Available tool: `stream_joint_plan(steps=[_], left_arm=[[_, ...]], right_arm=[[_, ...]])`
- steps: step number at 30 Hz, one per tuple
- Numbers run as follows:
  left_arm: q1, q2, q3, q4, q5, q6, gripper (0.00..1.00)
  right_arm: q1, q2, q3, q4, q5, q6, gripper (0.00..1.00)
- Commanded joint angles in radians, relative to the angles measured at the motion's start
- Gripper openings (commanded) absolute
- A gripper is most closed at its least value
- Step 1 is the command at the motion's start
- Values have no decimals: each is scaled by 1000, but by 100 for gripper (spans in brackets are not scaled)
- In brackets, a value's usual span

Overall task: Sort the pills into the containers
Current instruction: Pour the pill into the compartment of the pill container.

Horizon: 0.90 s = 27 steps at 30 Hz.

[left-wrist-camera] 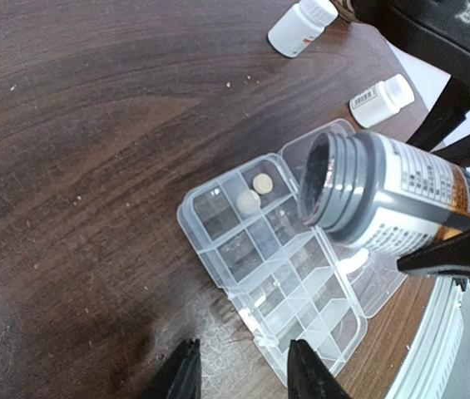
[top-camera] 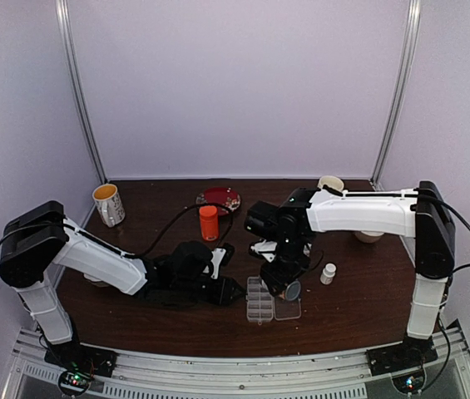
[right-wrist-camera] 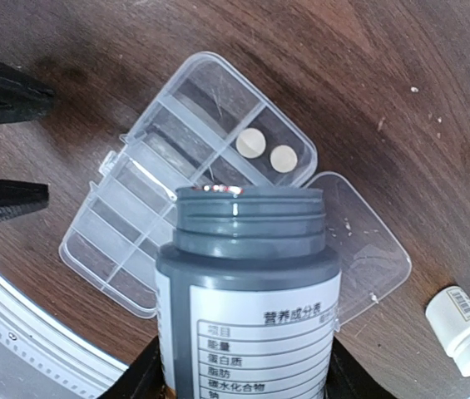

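The containers are the compartments of a clear organiser box (left-wrist-camera: 278, 274) (right-wrist-camera: 139, 195) (top-camera: 259, 300) that lies on the table with its lid (right-wrist-camera: 363, 249) folded open. Two cream pills (left-wrist-camera: 262, 182) (right-wrist-camera: 250, 143) lie in one end compartment. My right gripper (right-wrist-camera: 245, 372) (top-camera: 285, 274) is shut on a grey, uncapped, labelled bottle (right-wrist-camera: 247, 291) (left-wrist-camera: 393, 199), tilted with its mouth just above the box near those pills. My left gripper (left-wrist-camera: 245, 376) (top-camera: 235, 290) stands open and empty low over the table, at the box's long edge.
Two small white bottles (left-wrist-camera: 301, 25) (left-wrist-camera: 382, 96) lie beyond the box. An orange bottle (top-camera: 209, 223), a red plate (top-camera: 219, 198), a mug (top-camera: 108, 204) and a white cup (top-camera: 330, 183) stand towards the back. The table's metal front rail (left-wrist-camera: 459, 332) runs close to the box.
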Motion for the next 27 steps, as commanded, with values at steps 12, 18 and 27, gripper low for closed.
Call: stream_joint_plan(steps=[12,18,27], left_arm=[[-4,-6,1,43,0,-2,37],[-4,-7,2,41,1,-3,37],[-3,-4,5,40,0,-3,37]], right_arm=[[-3,-32,1,-11,20,1,0],[-3,-51,-26,26,-8,5,0],[4,-26,-11,-13,32,0,0]])
